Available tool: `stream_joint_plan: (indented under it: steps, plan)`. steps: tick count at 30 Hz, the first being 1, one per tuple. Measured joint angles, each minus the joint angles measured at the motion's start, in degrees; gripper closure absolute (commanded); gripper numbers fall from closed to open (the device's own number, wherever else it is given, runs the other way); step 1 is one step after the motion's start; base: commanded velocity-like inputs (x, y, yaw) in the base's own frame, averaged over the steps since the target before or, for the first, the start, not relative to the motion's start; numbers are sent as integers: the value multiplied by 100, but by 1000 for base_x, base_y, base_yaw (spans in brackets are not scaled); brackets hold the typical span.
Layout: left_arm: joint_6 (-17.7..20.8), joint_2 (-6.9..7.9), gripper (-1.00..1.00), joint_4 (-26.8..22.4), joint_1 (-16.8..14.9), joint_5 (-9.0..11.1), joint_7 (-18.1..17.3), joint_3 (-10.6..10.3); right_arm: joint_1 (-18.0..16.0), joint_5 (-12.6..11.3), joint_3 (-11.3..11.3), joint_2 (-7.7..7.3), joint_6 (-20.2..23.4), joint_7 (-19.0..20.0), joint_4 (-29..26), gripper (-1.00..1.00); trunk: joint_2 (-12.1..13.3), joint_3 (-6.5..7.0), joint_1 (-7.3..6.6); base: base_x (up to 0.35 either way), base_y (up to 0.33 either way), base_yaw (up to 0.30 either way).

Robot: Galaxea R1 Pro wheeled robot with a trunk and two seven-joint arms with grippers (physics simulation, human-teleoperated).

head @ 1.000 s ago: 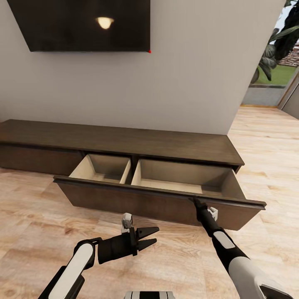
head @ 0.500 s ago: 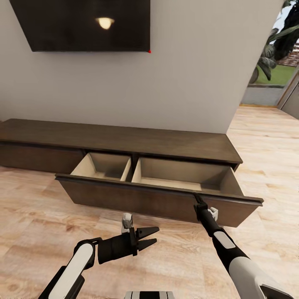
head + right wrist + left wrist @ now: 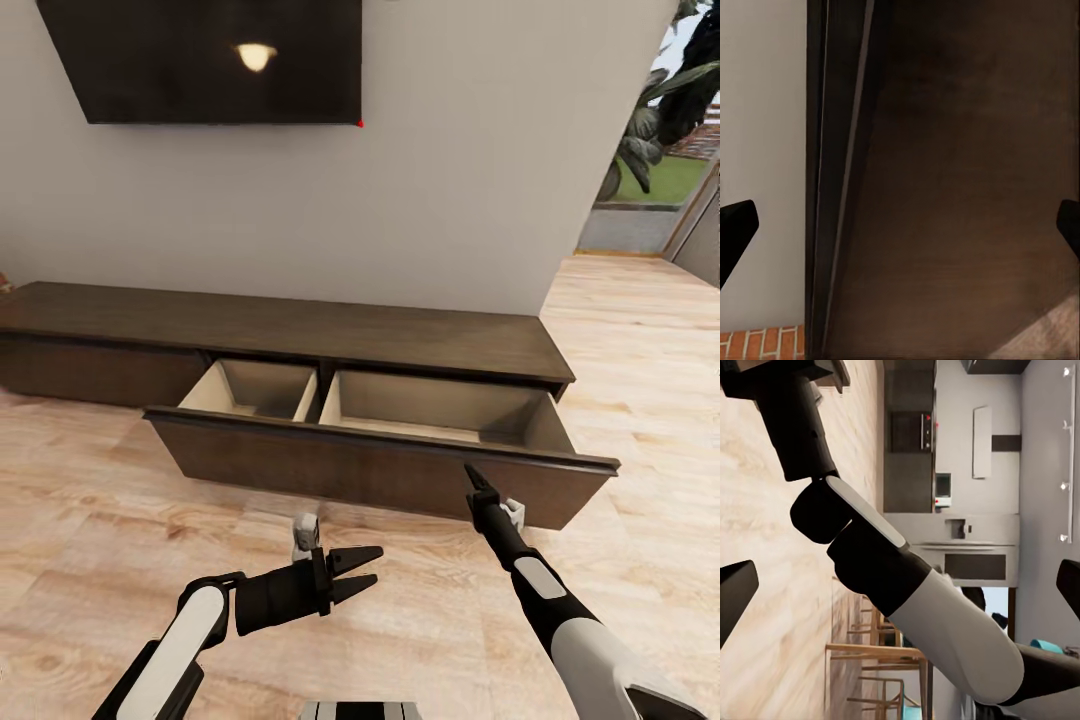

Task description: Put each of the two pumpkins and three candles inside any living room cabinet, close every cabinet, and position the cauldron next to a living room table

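I stand facing the cabinet (image 3: 300, 335), a long low dark wood unit under the black TV (image 3: 215, 60) on the wall. Its wide drawer (image 3: 380, 470) is pulled out toward me, and both pale compartments inside look bare; no pumpkin, candle or cauldron is in sight here. My right gripper (image 3: 470, 478) points at the drawer front, near the end away from the TV, just below its top edge; the wrist camera has the two fingertips (image 3: 736, 225) at opposite edges of its picture, so the fingers are spread wide and hold nothing. My left gripper (image 3: 368, 570) hangs over the floor (image 3: 100, 500) in front of the cabinet, fingers parted and empty. I judge the drawer front to be stiff, flat and smooth, with no handle, so there is nothing to pinch on its face. The one place to grip is the thin top edge, from above. For shutting it, a flat push on the face should do. Being so wide, it may skew or bind if I press far off centre.
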Motion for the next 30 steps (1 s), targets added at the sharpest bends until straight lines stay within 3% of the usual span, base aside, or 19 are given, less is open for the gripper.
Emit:
stream_joint_plan:
  steps: [16,26,30]
  plan:
    - [3,0,-100,3,0,0,0,-7,0,115,49,-9,17,40,-16,-100,0,0,-1,-158,0,0]
    - [9,14,-100,-4,0,8,-21,16,44,1155,45,0,32,45,448,-100,0,0,-2,-79,0,0]
    - [14,31,-100,-7,0,15,-34,48,94,1684,34,1,33,94,755,-100,0,0,-2,-2,0,0]
